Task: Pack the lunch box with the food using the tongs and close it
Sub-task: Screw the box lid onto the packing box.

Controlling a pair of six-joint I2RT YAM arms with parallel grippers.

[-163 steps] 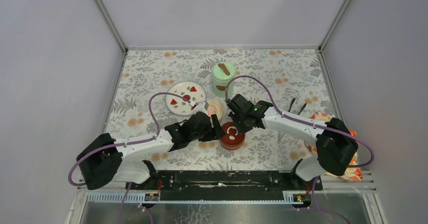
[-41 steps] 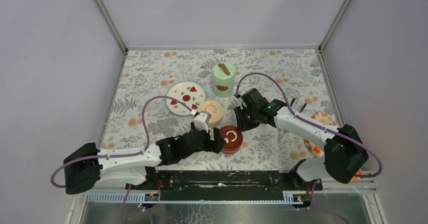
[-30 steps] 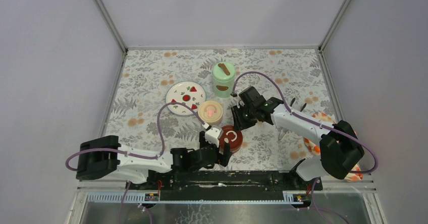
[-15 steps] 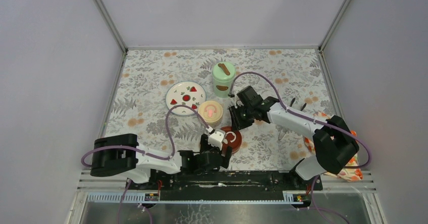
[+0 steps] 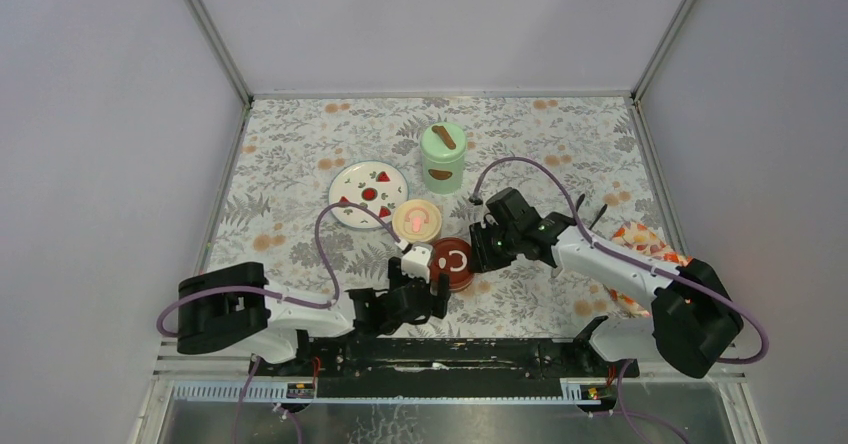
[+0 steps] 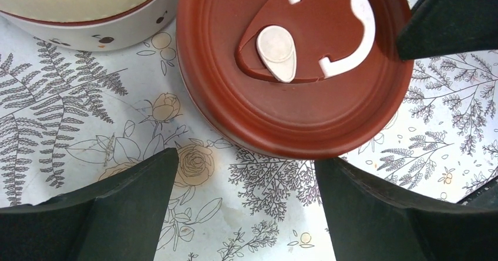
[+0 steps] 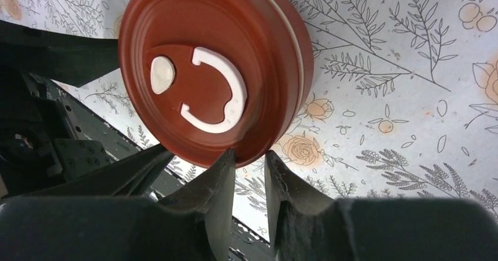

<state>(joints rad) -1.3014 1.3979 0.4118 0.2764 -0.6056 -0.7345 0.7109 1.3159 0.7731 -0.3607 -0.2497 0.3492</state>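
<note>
Top: dark-red-lidded bowl [image 5: 457,261], white C-shaped tab on its lid. The cream-lidded bowl [image 5: 417,221] is just behind-left of it, the green jar [image 5: 443,157] farther behind.
Left wrist: left gripper [image 6: 244,161] wide open, empty, just short of that bowl.
Right wrist: right gripper [image 7: 249,158] jaws a narrow slit apart at its rim; can't tell if gripping.

My left gripper [image 6: 246,176], fingers [image 6: 111,214] spread wide, nothing between them, dark-red lidded bowl [image 6: 276,102] just ahead, white loop handle [image 6: 355,32] on top, cream-lidded bowl [image 6: 88,14] ahead-left, floral tablecloth [image 6: 76,126] beneath, black wedge [image 6: 452,14] ahead-right.
</note>
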